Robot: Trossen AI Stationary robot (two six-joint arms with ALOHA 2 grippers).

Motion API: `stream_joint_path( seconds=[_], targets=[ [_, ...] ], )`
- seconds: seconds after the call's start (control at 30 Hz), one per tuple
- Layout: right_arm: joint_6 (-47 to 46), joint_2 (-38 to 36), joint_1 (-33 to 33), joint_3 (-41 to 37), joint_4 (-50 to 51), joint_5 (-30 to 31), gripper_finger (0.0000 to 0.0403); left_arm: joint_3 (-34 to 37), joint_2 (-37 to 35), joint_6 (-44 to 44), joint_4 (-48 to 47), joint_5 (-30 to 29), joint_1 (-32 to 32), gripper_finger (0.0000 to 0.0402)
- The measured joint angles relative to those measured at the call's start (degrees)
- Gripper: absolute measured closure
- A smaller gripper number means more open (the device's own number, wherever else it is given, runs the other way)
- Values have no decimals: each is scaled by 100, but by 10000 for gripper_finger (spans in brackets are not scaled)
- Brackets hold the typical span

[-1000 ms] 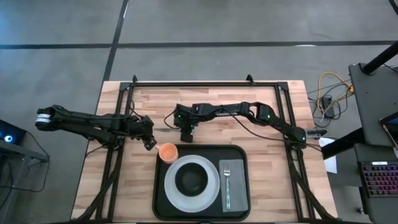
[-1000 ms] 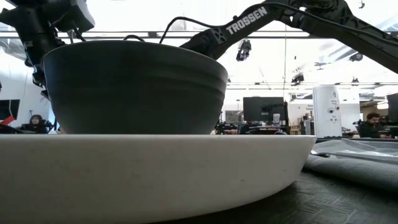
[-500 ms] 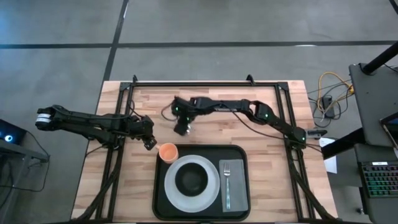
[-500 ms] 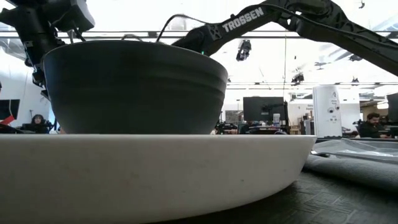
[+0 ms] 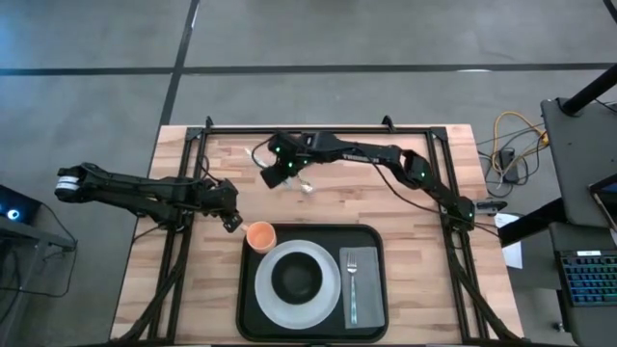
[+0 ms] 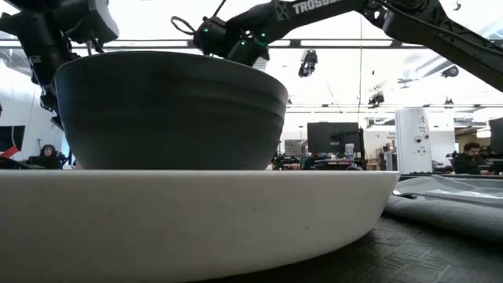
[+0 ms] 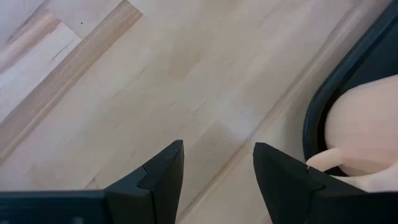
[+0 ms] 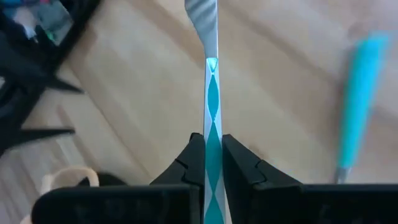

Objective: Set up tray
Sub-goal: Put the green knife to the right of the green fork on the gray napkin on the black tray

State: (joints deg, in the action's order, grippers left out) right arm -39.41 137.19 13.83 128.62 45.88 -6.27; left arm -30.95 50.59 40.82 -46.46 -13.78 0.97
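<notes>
Toward the lower middle of the high view, the tray (image 5: 311, 231) is seen lying flat on the wooden table (image 5: 193, 299), its long axis running left to right across the frame, parallel to the table's near edge. On its left and middle part a white plate (image 5: 270, 299) is set, and a dark bowl (image 5: 297, 278) is carried in the plate's centre. On the tray's right part a grey napkin (image 5: 368, 289) is laid with its long side running top to bottom of the frame, and a fork (image 5: 352, 285) is placed on it along the same line, tines toward the upper edge. An orange cup (image 5: 259, 234) is stood at the tray's upper left corner.

Just left of the cup, the left gripper (image 5: 231, 222) is held low over the bare wood, its fingers (image 7: 160, 177) spread apart with nothing between them.

Above the tray, in the upper middle of the high view, the right gripper (image 5: 283, 176) is raised over the table. In the right wrist view its fingers (image 8: 191, 163) are pressed onto a utensil with a teal and white handle (image 8: 211, 124). A second teal-handled utensil (image 8: 357, 99) is seen lying on the wood nearby.
</notes>
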Motion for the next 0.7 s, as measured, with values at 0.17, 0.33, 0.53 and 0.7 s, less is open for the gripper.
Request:
stream_joint_path(
  seconds=[0.17, 0.33, 0.53, 0.7],
  targets=[
    [-336, -30, -206, -47, 106, -43, 380, 87, -2, 2, -3, 0, 2, 228],
    [-497, -329, -296, -46, 637, 396, 378, 119, -2, 2, 0, 2, 2, 228],
    [-887, -896, -553, -232, 2175, 1667, 376, 108, -9, -20, 15, 0, 2, 228],
    [-1877, -1537, -877, -671, 2674, 2140, 375, 145, -7, -20, 203, -18, 2, 228]
  ],
)
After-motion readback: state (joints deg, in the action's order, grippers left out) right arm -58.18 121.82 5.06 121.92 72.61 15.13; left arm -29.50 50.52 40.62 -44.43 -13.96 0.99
